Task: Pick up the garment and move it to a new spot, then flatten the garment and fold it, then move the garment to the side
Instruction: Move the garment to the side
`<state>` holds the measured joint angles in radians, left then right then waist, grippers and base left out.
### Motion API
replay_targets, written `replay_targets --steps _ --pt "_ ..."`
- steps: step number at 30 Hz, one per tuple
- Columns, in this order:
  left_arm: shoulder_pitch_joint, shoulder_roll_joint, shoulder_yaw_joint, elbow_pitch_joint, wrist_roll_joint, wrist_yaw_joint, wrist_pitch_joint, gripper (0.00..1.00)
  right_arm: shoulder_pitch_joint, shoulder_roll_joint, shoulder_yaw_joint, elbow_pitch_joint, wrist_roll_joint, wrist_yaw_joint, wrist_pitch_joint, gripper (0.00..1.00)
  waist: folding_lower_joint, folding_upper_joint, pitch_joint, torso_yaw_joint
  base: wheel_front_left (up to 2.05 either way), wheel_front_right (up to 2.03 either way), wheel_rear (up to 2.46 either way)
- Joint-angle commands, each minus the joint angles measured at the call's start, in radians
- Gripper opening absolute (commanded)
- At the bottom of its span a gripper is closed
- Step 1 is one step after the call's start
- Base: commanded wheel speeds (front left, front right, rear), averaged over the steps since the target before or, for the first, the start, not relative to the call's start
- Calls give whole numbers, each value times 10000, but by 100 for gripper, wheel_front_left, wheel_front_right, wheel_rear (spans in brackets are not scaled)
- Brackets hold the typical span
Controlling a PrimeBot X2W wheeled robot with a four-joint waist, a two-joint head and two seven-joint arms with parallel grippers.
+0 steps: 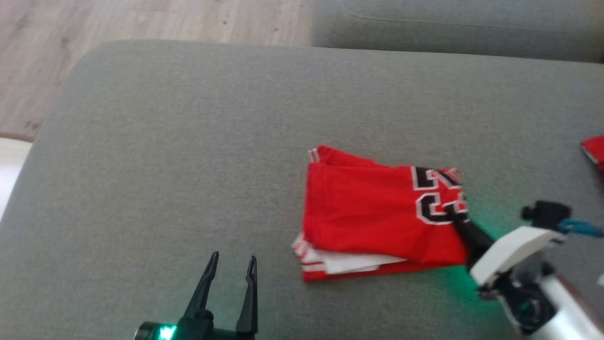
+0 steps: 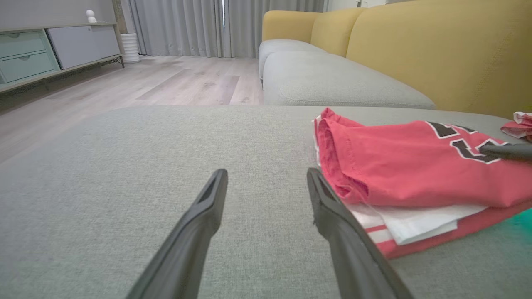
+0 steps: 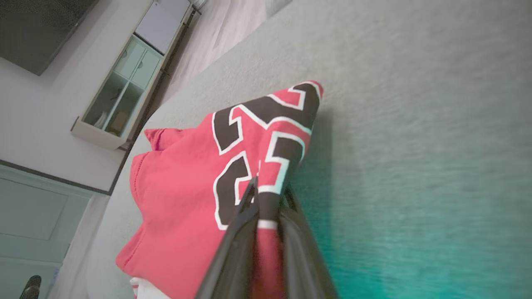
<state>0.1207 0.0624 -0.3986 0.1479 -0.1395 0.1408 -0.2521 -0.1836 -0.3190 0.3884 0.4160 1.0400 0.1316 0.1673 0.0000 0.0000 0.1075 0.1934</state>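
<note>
Right end effector [image 1: 457, 218] pinches the folded garment [image 1: 373, 212]; left end effector [image 1: 233, 259] hangs spread and empty.
Head view: the red garment lies folded right of centre on the grey cushion [image 1: 165, 141], white and striped layers showing at its lower edge, a black-and-white number print at its upper right corner. The right end effector enters from the lower right, and its dark fingers are clamped on the garment's right edge at that print; in the right wrist view the cloth [image 3: 183, 187] is nipped between the fingers [image 3: 245, 216], with green light on the cushion beside it. The left end effector sits at the lower left, jaws apart, just left of the garment and not touching it. Another red cloth [image 1: 595, 150] lies at the right edge. Wood floor [image 1: 47, 47] fills the upper left.
</note>
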Motion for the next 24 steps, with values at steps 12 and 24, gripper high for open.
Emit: replay_targets --steps 12,24 --pt "-1113 -120 262 -859 130 -51 -97 100 -1336 -3987 -1495 -1642 -862 -9 566 0 0 0 1368 -1499 0 0 0" --pt "-2157 -121 203 -1375 -146 -112 -97 100 -1976 -6048 -3868 -2067 -1750 -9 1567 5 0 0 2662 -1811 0 0 0"
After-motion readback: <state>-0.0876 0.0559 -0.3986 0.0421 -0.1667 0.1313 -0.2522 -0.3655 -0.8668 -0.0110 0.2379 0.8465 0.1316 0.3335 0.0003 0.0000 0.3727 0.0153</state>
